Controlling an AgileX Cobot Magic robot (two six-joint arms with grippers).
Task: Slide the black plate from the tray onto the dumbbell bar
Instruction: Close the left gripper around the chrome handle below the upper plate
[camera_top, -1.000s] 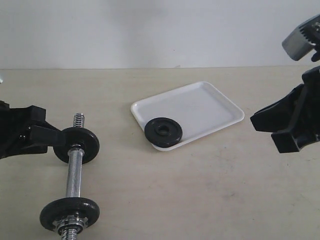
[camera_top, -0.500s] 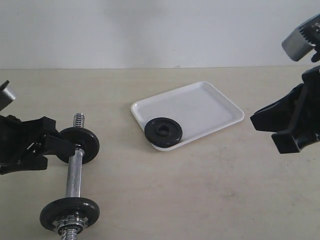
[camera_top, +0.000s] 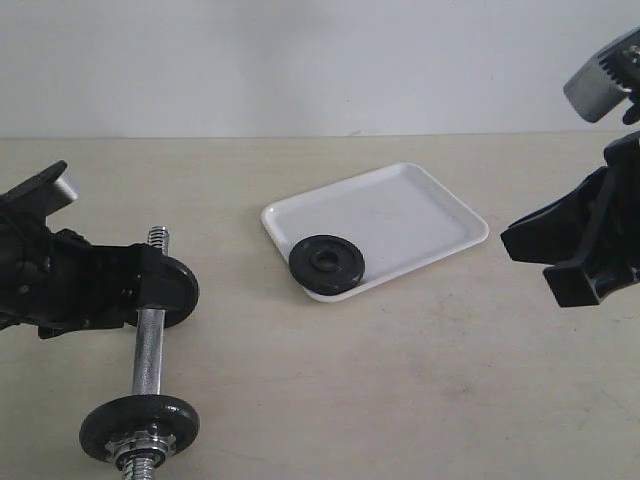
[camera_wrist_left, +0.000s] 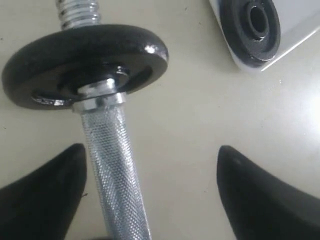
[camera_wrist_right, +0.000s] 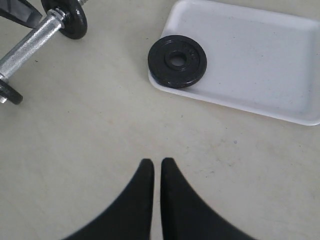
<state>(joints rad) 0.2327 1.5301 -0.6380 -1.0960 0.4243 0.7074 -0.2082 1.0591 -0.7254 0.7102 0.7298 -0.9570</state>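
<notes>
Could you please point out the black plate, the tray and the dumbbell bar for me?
black plate (camera_top: 348, 268), exterior view, outer ring
tray (camera_top: 400, 215), exterior view, bare floor
dumbbell bar (camera_wrist_left: 111, 160), left wrist view, knurled shaft

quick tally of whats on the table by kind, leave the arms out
dumbbell bar: 1
black weight discs: 3 (the black plate, plus the far disc and near disc on the bar)
white tray: 1
total: 5

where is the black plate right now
In the exterior view the black plate lies near centre, on the near left corner of the tray, right of the dumbbell bar.
</notes>
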